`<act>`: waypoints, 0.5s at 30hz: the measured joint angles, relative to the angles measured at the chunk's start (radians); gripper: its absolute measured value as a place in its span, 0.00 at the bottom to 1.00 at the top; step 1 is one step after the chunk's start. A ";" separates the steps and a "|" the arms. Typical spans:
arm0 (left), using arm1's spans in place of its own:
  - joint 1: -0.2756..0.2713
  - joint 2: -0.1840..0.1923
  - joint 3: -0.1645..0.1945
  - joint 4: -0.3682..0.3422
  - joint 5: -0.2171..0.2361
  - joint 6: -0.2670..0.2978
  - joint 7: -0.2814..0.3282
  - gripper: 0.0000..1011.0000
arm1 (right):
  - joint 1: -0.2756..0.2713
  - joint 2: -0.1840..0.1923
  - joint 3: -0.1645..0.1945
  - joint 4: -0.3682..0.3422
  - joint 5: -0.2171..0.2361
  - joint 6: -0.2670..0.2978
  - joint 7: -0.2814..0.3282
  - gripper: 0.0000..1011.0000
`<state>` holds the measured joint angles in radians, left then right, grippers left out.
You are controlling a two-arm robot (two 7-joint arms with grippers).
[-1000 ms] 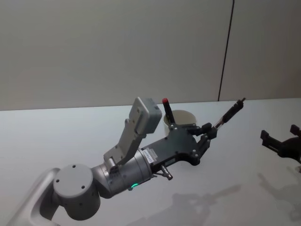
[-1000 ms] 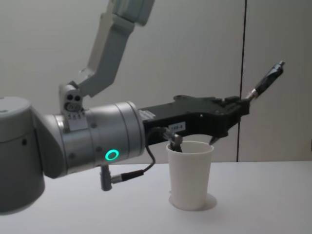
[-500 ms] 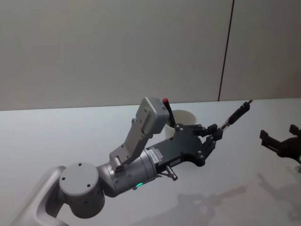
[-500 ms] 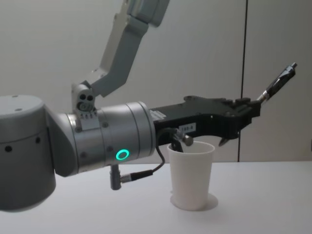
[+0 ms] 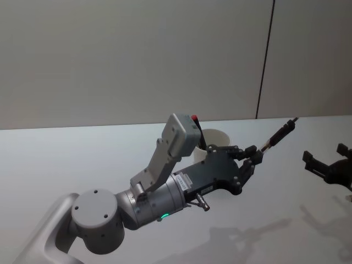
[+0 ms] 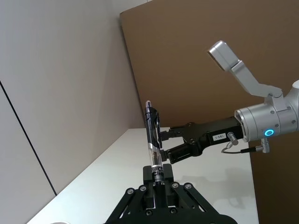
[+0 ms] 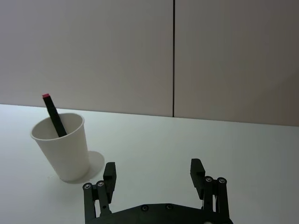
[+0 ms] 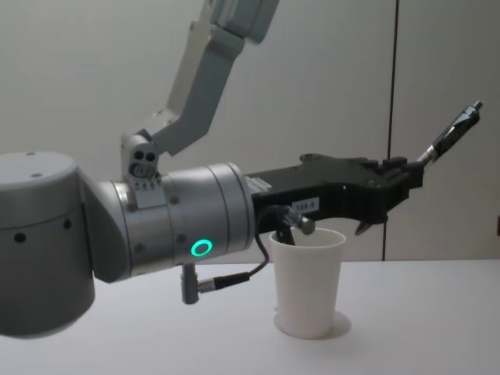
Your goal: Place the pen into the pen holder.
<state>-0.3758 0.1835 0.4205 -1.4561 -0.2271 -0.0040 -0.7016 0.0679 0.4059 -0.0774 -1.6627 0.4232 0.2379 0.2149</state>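
Left claw (image 5: 256,156) clenches the pen (image 5: 279,135), tilted, above and just past the pen holder (image 8: 307,289). Judged mid-carry: next, centre the pen over the holder's rim, upright it, lower. Right claw (image 7: 154,170) gapes released, well apart from the holder.

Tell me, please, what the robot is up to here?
The left gripper is shut on a pen, holding it tilted in the air, above and to the right of the white paper cup on the table. The pen is not yet in the cup, which already holds a dark red-topped marker. The right gripper sits open and idle off to the right.
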 joint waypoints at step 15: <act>-0.001 -0.001 0.002 0.002 0.002 0.000 -0.001 0.14 | -0.066 0.032 0.030 -0.038 0.120 -0.081 0.112 0.99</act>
<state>-0.3772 0.1822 0.4221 -1.4543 -0.2254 -0.0042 -0.7027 0.0019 0.4380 -0.0471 -1.7008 0.5430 0.1569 0.3274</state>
